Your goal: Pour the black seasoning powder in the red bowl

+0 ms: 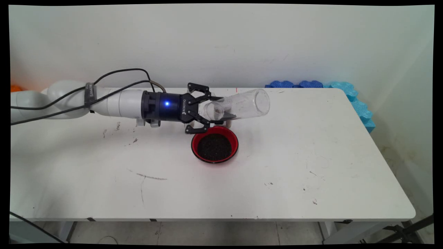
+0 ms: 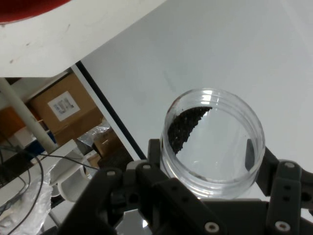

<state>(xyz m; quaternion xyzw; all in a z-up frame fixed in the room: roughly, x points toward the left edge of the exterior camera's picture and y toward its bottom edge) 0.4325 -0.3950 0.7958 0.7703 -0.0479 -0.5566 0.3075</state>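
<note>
hand (image 1: 221, 110) grips clear jar (image 1: 242, 103) sideways, dark grains inside | red bowl (image 1: 215, 144) below holds dark grains | white desk (image 1: 311, 155)

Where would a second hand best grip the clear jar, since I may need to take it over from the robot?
Take the clear jar round its free wide body near the end pointing right, coming from the right. It lies nearly level above the red bowl, and the tool is clamped on its left end, so that end is taken.
</note>
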